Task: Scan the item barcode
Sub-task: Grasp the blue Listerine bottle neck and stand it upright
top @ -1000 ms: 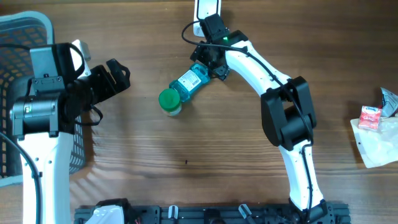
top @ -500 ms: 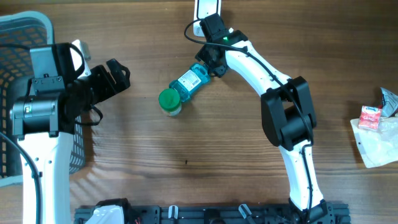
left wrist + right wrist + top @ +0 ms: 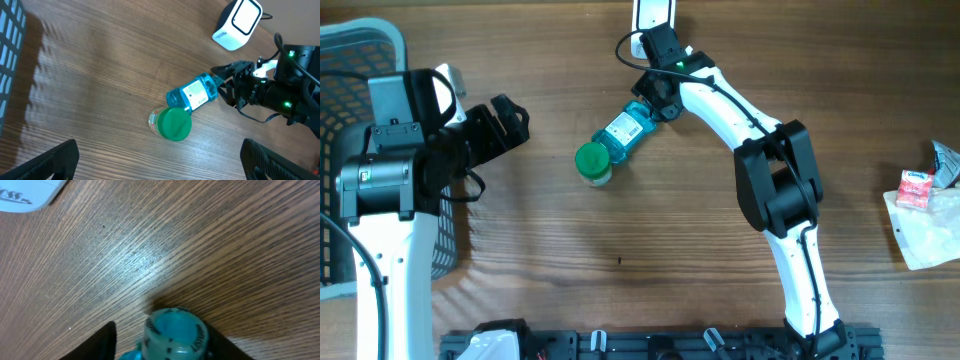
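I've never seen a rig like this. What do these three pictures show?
Two robot arms work at a table. One picture looks down from above; the other two come from a camera on each wrist. On the table are a blue bottle, a green-lidded jar, a white scanner and some packets; a basket stands at the left. The left gripper is open and empty. The right gripper straddles the bottle's cap, a gap on one side, so nothing is held.

The surface is brown wood grain, smooth with a soft sheen. The bottle is glossy translucent blue plastic with a white paper label; the jar has a duller green plastic lid. The scanner is smooth white plastic, the basket a grey plastic lattice.
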`<state>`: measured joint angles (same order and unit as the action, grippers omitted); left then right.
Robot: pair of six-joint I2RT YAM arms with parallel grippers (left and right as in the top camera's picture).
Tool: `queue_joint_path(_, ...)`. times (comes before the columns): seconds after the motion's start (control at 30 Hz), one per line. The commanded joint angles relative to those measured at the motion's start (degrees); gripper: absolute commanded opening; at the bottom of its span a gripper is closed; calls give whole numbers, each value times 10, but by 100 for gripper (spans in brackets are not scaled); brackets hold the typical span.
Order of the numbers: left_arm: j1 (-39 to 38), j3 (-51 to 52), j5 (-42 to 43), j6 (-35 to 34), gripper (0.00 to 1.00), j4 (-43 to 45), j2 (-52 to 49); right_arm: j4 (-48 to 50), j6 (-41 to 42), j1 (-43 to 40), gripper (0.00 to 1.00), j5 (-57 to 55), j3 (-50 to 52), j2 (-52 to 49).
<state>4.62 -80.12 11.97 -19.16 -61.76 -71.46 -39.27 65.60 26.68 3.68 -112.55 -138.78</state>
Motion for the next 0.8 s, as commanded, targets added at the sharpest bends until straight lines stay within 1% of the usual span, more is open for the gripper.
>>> queue_joint_path(0.0, 4, -9, 0, 7, 100, 0, 2, -3, 3, 0, 46, 16, 5, -35)
queue_joint_path(0.07, 4, -8, 0, 8, 100, 0, 2, -4, -2, 0, 43, 18, 5, -35)
queue_joint_path(0.13, 4, -8, -1, 8, 100, 0, 2, 0, -12, -1, 36, 29, 5, -35)
queue_joint_path(0.37, 4, -9, -1, 7, 100, 0, 2, 0, -44, -3, 35, 26, 3, -8)
queue_joint_path(0.47, 4, -8, -1, 7, 100, 0, 2, -2, -63, -4, 35, 19, 3, 23)
queue_joint_path(0.6, 4, -8, -1, 7, 100, 0, 2, -21, -84, -4, 32, -9, 3, 75)
queue_joint_path(0.77, 4, -8, 0, 7, 100, 0, 2, -49, -130, -4, 33, -39, 3, 140)
